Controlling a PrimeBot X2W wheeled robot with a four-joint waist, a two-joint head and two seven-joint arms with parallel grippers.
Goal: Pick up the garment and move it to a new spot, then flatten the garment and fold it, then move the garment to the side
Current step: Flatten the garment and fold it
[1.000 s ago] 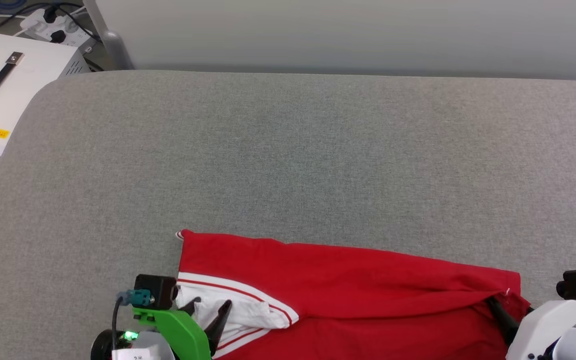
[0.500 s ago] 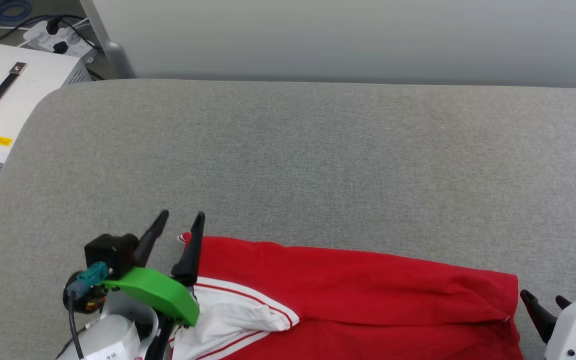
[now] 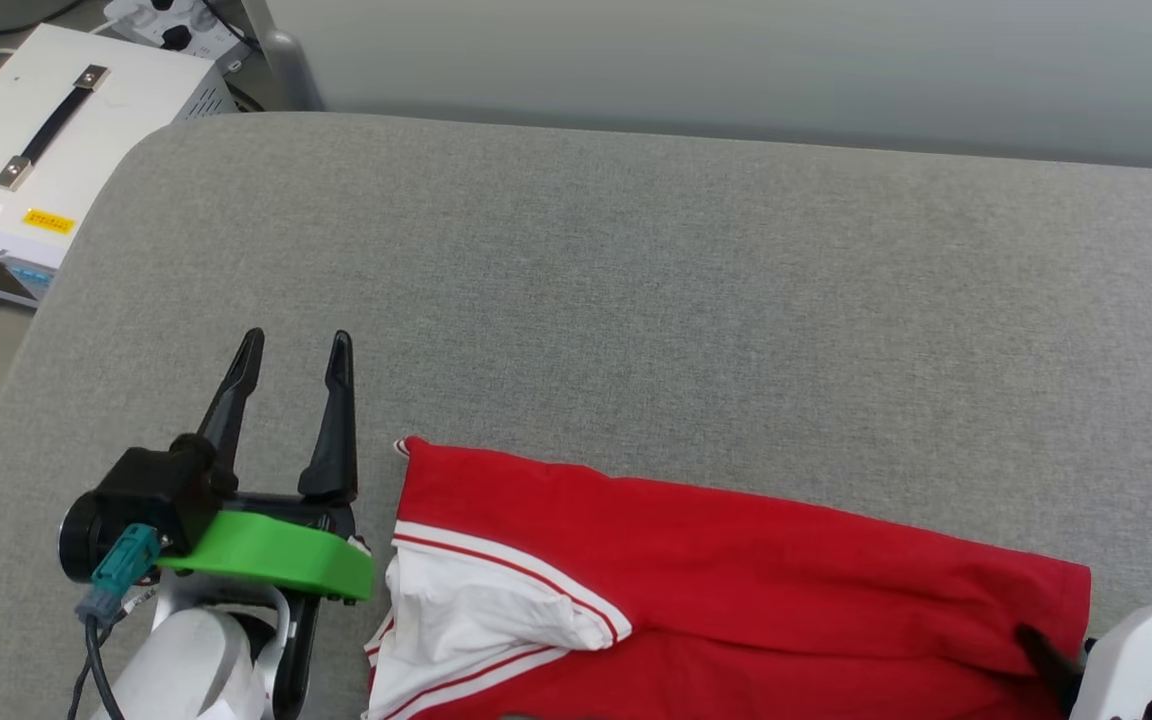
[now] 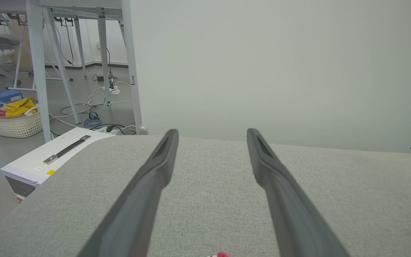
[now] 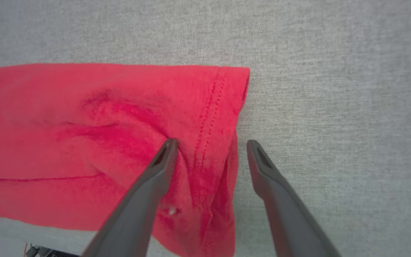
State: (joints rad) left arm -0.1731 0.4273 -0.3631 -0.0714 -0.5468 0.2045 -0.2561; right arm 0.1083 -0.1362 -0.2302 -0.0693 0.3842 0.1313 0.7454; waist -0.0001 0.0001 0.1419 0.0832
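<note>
Left tool [image 3: 297, 337], fingers spread, sits beside garment [image 3: 736, 560] left edge.

**Folded red garment on grey pad, left gripper free beside it**

Left gripper [image 3: 297, 340] is over the grey padded surface [image 3: 636, 280], both dark fingers spread apart with nothing between them, pointing away from the robot. A green bracket [image 3: 276, 560] sits behind the fingers. The garment [image 3: 736, 560] lies just to this gripper's right, clear of the fingers, folded into a long red band. Its white sleeve [image 3: 476, 610] with red stripe trim is at the end nearest this gripper. Right gripper [image 3: 1046, 648] is at the garment's far end: one dark finger shows at the red hem, contact unclear. A white box [image 3: 106, 140] with a black handle sits ahead-left of the left gripper, off the pad.
</note>
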